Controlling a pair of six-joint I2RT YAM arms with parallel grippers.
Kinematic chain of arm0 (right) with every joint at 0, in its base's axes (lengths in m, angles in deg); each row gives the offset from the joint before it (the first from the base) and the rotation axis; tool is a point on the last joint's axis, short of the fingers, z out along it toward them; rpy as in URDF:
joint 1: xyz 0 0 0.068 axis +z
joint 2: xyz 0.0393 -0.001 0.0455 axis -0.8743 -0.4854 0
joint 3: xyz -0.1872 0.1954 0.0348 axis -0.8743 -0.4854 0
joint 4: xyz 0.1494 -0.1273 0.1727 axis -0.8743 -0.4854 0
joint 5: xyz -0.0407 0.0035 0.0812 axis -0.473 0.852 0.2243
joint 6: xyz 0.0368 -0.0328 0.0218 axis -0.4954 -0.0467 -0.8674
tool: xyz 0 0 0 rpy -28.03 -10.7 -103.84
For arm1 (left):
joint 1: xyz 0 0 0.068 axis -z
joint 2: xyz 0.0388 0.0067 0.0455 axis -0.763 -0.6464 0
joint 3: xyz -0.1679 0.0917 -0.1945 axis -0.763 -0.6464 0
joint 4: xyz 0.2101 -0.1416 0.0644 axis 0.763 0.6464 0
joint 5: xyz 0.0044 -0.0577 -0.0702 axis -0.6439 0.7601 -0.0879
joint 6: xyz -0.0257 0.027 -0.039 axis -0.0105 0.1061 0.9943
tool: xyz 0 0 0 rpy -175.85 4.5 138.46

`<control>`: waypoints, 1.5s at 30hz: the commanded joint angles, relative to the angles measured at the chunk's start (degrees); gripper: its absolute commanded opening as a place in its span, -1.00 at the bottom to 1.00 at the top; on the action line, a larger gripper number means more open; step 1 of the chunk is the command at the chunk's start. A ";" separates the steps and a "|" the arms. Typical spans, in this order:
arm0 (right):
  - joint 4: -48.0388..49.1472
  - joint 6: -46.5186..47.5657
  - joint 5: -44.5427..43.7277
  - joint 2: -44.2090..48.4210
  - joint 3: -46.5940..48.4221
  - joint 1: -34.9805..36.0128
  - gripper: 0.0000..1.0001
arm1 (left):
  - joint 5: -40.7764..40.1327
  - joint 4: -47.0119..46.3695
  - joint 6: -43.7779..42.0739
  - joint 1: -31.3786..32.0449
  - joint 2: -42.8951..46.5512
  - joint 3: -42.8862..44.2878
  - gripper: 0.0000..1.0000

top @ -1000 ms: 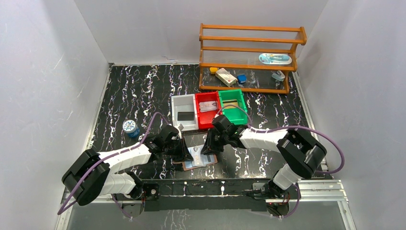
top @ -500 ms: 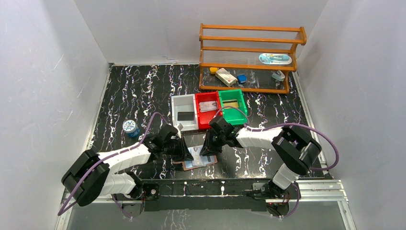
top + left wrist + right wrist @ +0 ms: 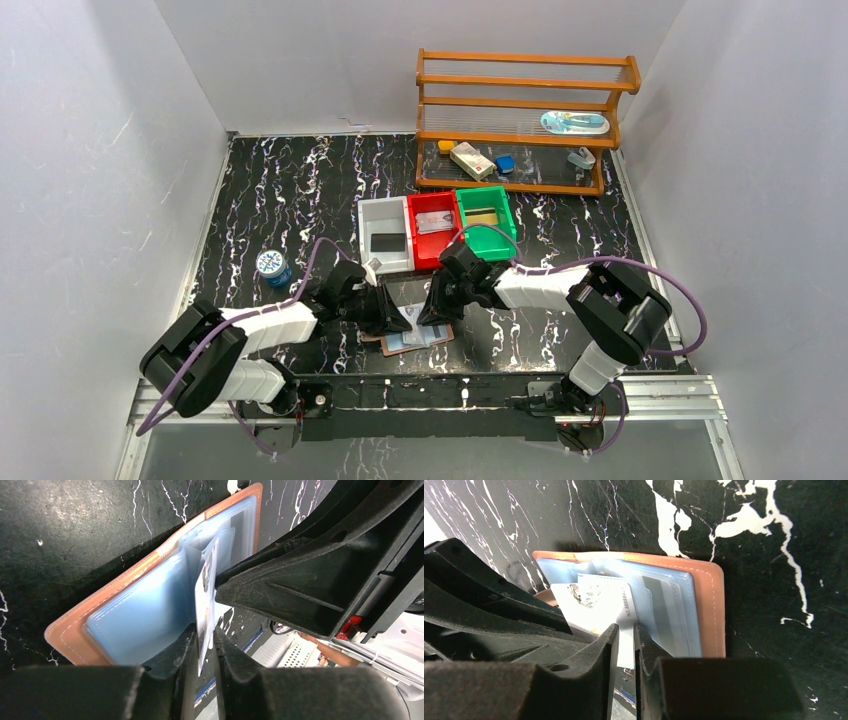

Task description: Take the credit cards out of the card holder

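Observation:
The card holder point(image 3: 430, 338) lies open near the table's front edge, tan leather with blue lining, and also shows in the left wrist view point(image 3: 140, 610) and the right wrist view point(image 3: 709, 605). My left gripper point(image 3: 392, 312) is closing on a whitish credit card point(image 3: 206, 595), which stands on edge half out of a blue pocket. The card's printed face shows in the right wrist view point(image 3: 596, 602). My right gripper point(image 3: 430, 312) is closed to a thin slit, with its tips down on the lining beside that card. I see nothing gripped in it.
A white bin point(image 3: 366, 235), a red bin point(image 3: 413, 235) and a green bin point(image 3: 508, 225) stand in a row behind the wallet. A wooden rack point(image 3: 520, 85) with small items is at the back right. A blue-lidded jar point(image 3: 272, 265) stands at the left.
My left arm has edged slightly right toward the wallet. The right arm and the wallet have barely moved.

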 commanded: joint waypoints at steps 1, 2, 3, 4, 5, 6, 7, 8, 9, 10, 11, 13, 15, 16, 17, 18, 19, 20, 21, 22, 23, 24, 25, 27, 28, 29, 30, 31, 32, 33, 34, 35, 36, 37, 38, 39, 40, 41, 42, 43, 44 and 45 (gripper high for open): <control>-3.20 0.50 -2.87 -1.94 -2.33 -0.21 -0.47 | 1.32 -0.46 0.01 -0.33 0.26 0.72 -0.79; -3.28 0.39 -3.14 -1.69 -2.41 -0.34 -0.47 | 0.43 1.77 -0.81 -0.32 0.71 1.16 -0.86; -3.43 0.37 -3.41 -1.59 -2.50 -0.39 -0.47 | -0.50 3.89 -1.61 -0.29 1.34 1.61 -0.89; -3.69 0.34 -3.67 -1.53 -2.51 -0.52 -0.47 | -1.65 5.98 -2.41 -0.29 2.20 1.96 -0.90; -3.92 0.34 -4.01 -1.42 -2.51 -0.57 -0.47 | -2.58 8.01 -3.43 -0.33 2.94 2.30 -0.90; -4.25 0.33 -4.45 -1.23 -2.51 -0.63 -0.47 | -3.43 9.57 -4.08 -0.37 3.75 2.64 -0.90; -4.52 0.35 -4.77 -1.25 -2.42 -0.73 -0.47 | -4.07 11.29 -4.69 -0.37 4.42 2.95 -0.91; -4.86 0.43 -5.09 -1.15 -2.31 -0.75 -0.47 | -4.54 12.51 -5.19 -0.37 5.03 3.23 -0.92; -5.09 0.64 -5.35 -1.12 -2.07 -0.75 -0.47 | -5.03 13.46 -5.61 -0.37 5.43 3.50 -0.93; -5.44 0.86 -5.61 -1.07 -1.81 -0.75 -0.47 | -5.39 14.41 -5.97 -0.37 5.73 3.77 -0.94; -5.82 1.06 -5.78 -1.07 -1.42 -0.81 -0.47 | -5.68 15.13 -6.28 -0.40 6.04 3.92 -0.95; -6.32 1.64 -6.12 -1.06 -0.70 -0.77 -0.47 | -6.14 15.76 -6.48 -0.44 6.39 4.07 -0.95; -6.22 2.11 -5.90 -0.78 -0.07 -0.80 -0.47 | -6.13 15.73 -6.51 -0.44 6.55 4.02 -0.94; -6.05 2.56 -5.61 -0.50 0.32 -0.77 -0.47 | -5.93 15.64 -6.51 -0.46 6.50 4.03 -0.94; -6.07 3.19 -5.33 0.01 0.83 -0.76 -0.46 | -5.68 15.41 -6.55 -0.48 6.20 4.01 -0.94; -6.23 3.69 -5.34 0.58 1.62 -0.76 -0.45 | -5.33 15.23 -6.59 -0.46 5.98 4.02 -0.94; -6.27 4.22 -5.25 1.19 2.10 -0.76 -0.43 | -5.10 15.10 -6.60 -0.44 5.78 3.98 -0.95; -6.20 4.79 -4.84 1.81 2.67 -0.76 -0.41 | -5.00 15.07 -6.60 -0.46 5.63 4.02 -0.94; -6.30 5.41 -4.48 2.30 3.39 -0.79 -0.40 | -4.97 15.06 -6.60 -0.45 5.54 4.14 -0.94; -6.55 5.85 -4.20 2.80 4.11 -0.79 -0.38 | -4.96 15.04 -6.63 -0.46 5.57 4.19 -0.94; -6.70 6.17 -3.93 3.19 4.69 -0.71 -0.37 | -4.91 15.02 -6.60 -0.46 5.71 4.24 -0.94; -6.61 6.35 -3.59 3.54 5.00 -0.47 -0.35 | -4.96 15.09 -6.60 -0.46 5.82 4.33 -0.94; -6.37 6.45 -3.31 3.84 5.38 -0.34 -0.34 | -4.98 15.27 -6.67 -0.41 5.98 4.42 -0.94; -5.71 6.59 -2.86 4.20 5.85 0.34 -0.28 | -5.12 15.76 -6.84 -0.46 6.16 4.76 -0.94; -5.47 6.68 -2.68 4.11 6.17 0.76 -0.26 | -5.14 15.97 -6.92 -0.46 6.22 4.88 -0.94; -5.41 6.80 -2.69 3.93 6.50 1.26 -0.24 | -5.19 16.10 -7.01 -0.41 6.27 4.99 -0.94; -5.34 7.05 -2.85 3.61 6.92 1.89 -0.21 | -5.15 16.13 -6.96 -0.46 6.30 5.02 -0.94; -5.39 7.44 -2.94 3.20 7.38 2.55 -0.19 | -5.10 16.04 -6.92 -0.46 6.35 4.98 -0.94; -5.51 7.80 -2.96 2.60 7.98 3.19 -0.18 | -5.00 15.87 -6.87 -0.46 6.30 4.92 -0.94; -5.69 8.11 -2.89 1.98 8.56 3.79 -0.17 | -4.91 15.86 -6.86 -0.46 6.31 4.86 -0.94; -5.79 8.24 -2.88 1.15 9.05 4.30 -0.17 | -4.81 15.90 -6.86 -0.46 6.31 4.90 -0.94; -5.90 8.22 -2.88 0.44 9.36 4.69 -0.17 | -4.82 15.99 -6.86 -0.45 6.35 4.98 -0.94; -5.84 8.18 -2.76 -0.55 9.70 5.00 -0.17 | -4.84 16.15 -6.86 -0.46 6.32 5.01 -0.94; -6.00 8.19 -2.76 -0.96 9.87 5.19 -0.17 | -4.88 16.24 -6.86 -0.46 6.42 5.08 -0.94; -6.55 8.13 -3.08 -1.78 10.06 5.30 -0.17 | -4.88 16.33 -6.94 -0.46 6.47 5.22 -0.94; -7.83 8.09 -3.77 -2.34 10.40 5.39 -0.16 | -4.95 16.50 -6.94 -0.43 6.60 5.30 -0.94; -9.37 8.15 -5.08 -2.79 10.76 5.39 -0.16 | -5.03 16.74 -7.01 -0.46 6.69 5.44 -0.94; -11.14 8.39 -6.64 -3.18 11.18 5.37 -0.16 | -5.18 17.12 -7.11 -0.46 6.77 5.56 -0.94; -13.12 8.76 -8.25 -3.45 11.61 5.40 -0.16 | -5.35 17.63 -7.31 -0.46 6.86 5.82 -0.94; -14.89 9.03 -10.08 -3.64 11.97 5.40 -0.16 | -5.65 18.32 -7.63 -0.45 6.85 6.17 -0.94; -16.45 9.16 -11.57 -3.75 12.07 5.40 -0.16 | -5.93 19.11 -7.98 -0.45 6.93 6.48 -0.94; -17.46 9.26 -12.95 -3.71 12.09 5.35 -0.16 | -6.32 19.98 -8.31 -0.46 7.09 6.92 -0.95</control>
